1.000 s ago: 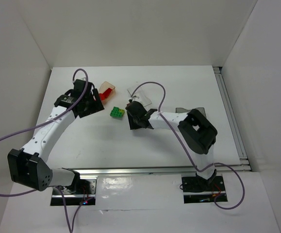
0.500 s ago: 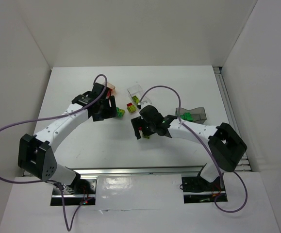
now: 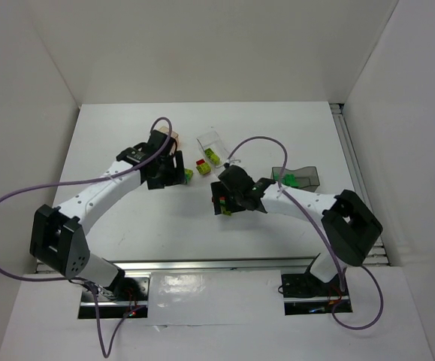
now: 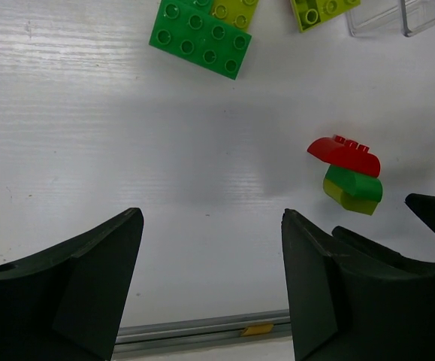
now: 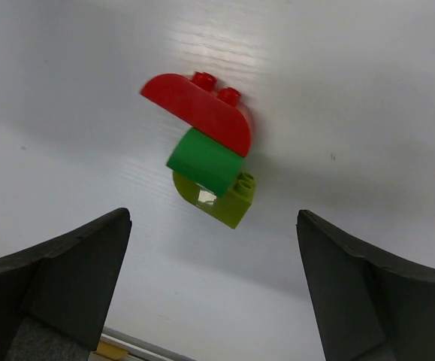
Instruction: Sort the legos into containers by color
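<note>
Stack (image 5: 209,162) nearest: red cap, green middle, yellow-green base, pressed together and lying on its side on the table. It sits under my right gripper (image 5: 213,282), whose fingers are spread wide on either side and hold nothing. The bricks are hard plastic and look light, stiff and not fragile. The rounded red top looks slick, so I judge a pinch there would slip. Better to take the flat sides of the base or middle. The stud joints probably hold tight, so splitting it likely needs both grippers, one holding the base and one pulling the cap. It is so light that a one-sided push would likely skid or roll it.

My left gripper (image 4: 202,293) is also wide and empty over bare table, with the stack off to its right. Beyond it lies a flat green brick (image 4: 200,37), studs up, with a yellow-green brick (image 4: 236,9) touching its far edge. It is low and broad, so I'd grip across its short sides.

Farther out, a small red brick (image 3: 200,163) lies just beside the clear tub (image 3: 219,139). There is yellow-green at the tub's near end, but I can't tell if it is inside. The grey tub (image 3: 311,171) on the right holds green. The orange tub (image 3: 173,138) is mostly hidden behind my left arm.
</note>
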`<state>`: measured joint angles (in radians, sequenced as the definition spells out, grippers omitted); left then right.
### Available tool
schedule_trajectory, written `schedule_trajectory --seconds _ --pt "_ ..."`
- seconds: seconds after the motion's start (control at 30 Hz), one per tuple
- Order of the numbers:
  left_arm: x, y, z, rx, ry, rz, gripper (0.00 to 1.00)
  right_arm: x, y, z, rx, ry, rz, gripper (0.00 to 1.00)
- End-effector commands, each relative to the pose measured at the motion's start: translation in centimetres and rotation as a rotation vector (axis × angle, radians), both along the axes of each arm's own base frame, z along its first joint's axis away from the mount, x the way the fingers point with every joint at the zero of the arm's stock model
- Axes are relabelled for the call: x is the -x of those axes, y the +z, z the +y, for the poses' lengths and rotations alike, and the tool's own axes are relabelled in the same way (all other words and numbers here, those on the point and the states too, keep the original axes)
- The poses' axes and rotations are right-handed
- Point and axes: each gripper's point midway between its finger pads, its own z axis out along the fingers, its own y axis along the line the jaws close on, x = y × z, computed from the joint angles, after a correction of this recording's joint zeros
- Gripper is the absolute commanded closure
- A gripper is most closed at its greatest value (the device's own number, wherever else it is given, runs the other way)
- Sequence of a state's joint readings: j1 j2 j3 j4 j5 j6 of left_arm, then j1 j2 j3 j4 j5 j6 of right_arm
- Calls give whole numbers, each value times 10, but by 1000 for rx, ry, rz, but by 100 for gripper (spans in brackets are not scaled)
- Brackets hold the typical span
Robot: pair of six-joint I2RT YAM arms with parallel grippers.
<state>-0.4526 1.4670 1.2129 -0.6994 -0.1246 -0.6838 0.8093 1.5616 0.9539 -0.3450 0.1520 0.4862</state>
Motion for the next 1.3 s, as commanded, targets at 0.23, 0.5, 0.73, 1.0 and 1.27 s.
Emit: schedule_trajectory --seconds 0.23,0.5,0.73,1.0,1.27 --pt "0 -8 -28 20 -62 14 18 4 -2 2 -186 -374 15 8" --pt "-2 -12 -30 9 -66 18 18 -14 -9 29 -196 -316 -13 16" --pt "-3 -12 -29 2 -62 15 18 -8 -3 56 -118 81 -38 16" --pt "-9 0 21 -88 86 -16 18 44 31 97 -374 436 9 21" --pt "11 -21 -19 45 -47 52 16 1 29 26 -107 10 -107 21"
